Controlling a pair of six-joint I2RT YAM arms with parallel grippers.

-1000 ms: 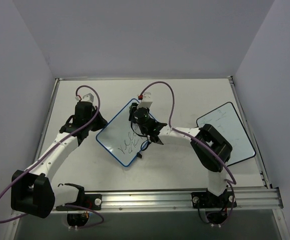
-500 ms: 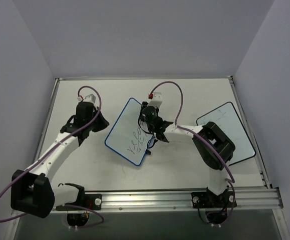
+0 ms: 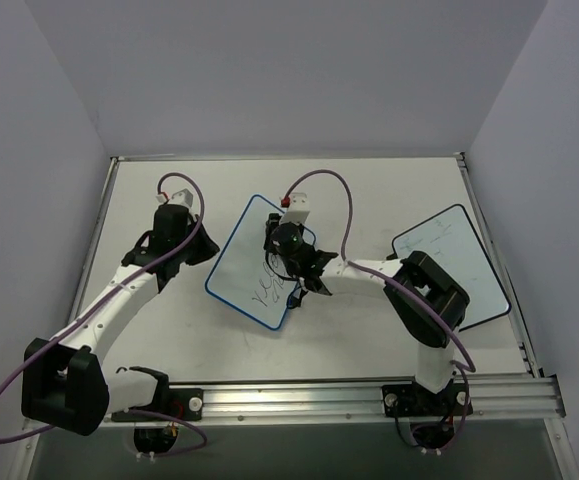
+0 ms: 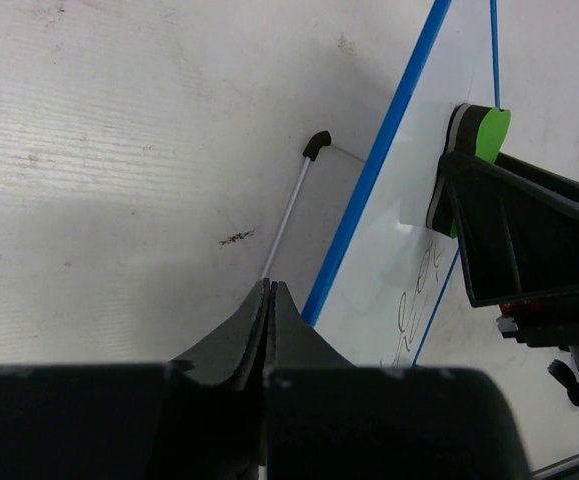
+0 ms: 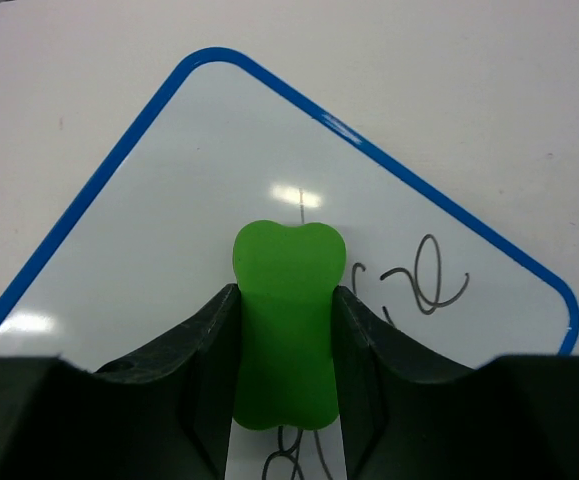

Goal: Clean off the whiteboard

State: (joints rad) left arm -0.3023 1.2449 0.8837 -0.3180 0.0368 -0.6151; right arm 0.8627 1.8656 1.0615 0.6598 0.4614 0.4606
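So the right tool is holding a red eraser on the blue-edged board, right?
Not quite. The eraser is green, not red; the right wrist view shows it plainly. The rest holds: the right tool grips it on the blue-edged whiteboard.

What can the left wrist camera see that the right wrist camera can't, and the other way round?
Only the left wrist view shows the left pincer, shut on nothing, a thin white rod with a black tip beside the board's blue edge, and the eraser's dark underside layer seen side-on.

Only the right wrist view shows two rounded corners of the frame and the eraser's waisted top.

Both show the blue-framed whiteboard, the green eraser clamped in the right pincer, and some dark handwriting.
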